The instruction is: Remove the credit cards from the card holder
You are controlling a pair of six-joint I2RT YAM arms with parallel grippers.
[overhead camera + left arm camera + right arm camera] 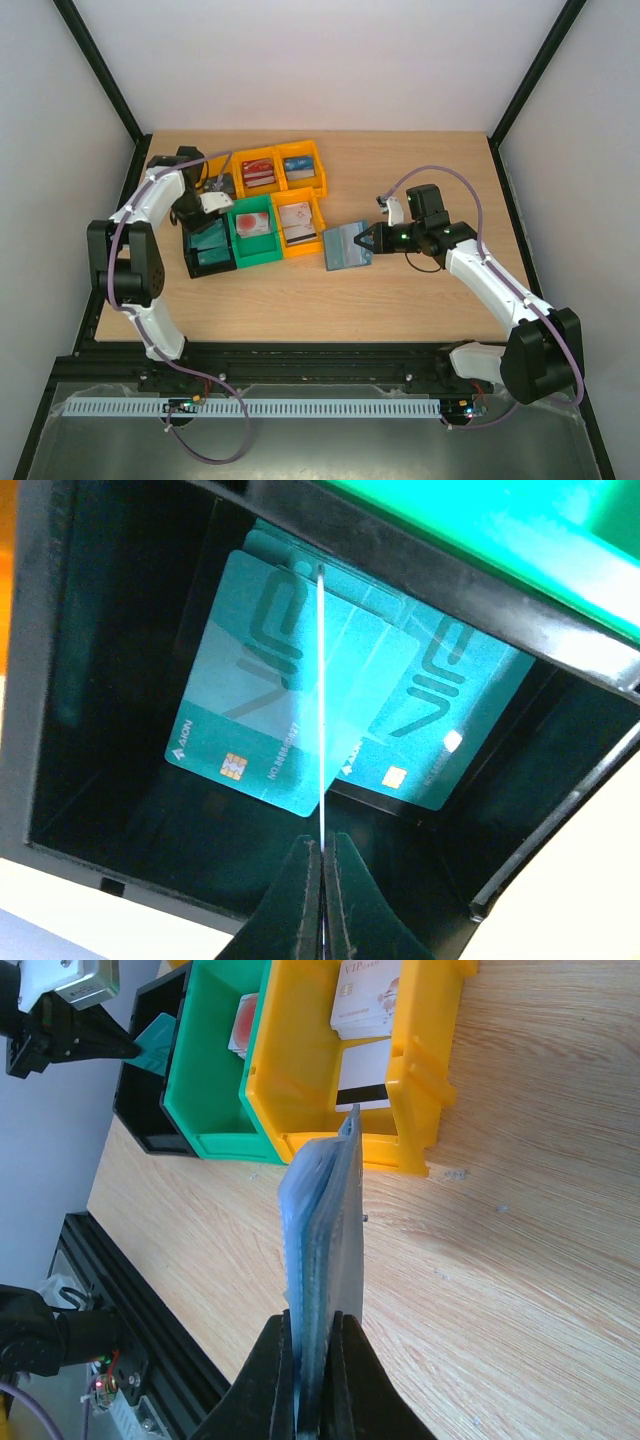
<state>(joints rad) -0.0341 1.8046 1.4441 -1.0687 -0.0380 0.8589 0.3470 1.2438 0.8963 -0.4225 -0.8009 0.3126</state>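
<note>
**A:** Claw status?

**B:** Left gripper is pinched tight on a teal card. It's edge-on to my wrist cam, long edge running bottom to top of frame, over the black bin. Right gripper is clamped on the card holder.

**A:** Where's the holder?

**B:** Centre right in the top view, just right of the lower yellow bin. On the right wrist cam I see it edge-on, long axis bottom to top, far end pointing at that bin. I can't tell if it touches the table.

**A:** Any print?

**B:** The binned cards, two teal ones, each read "AION" beside a chip. Their number line is too blurred to read. The white card in the yellow bin reads "VIP".
</note>
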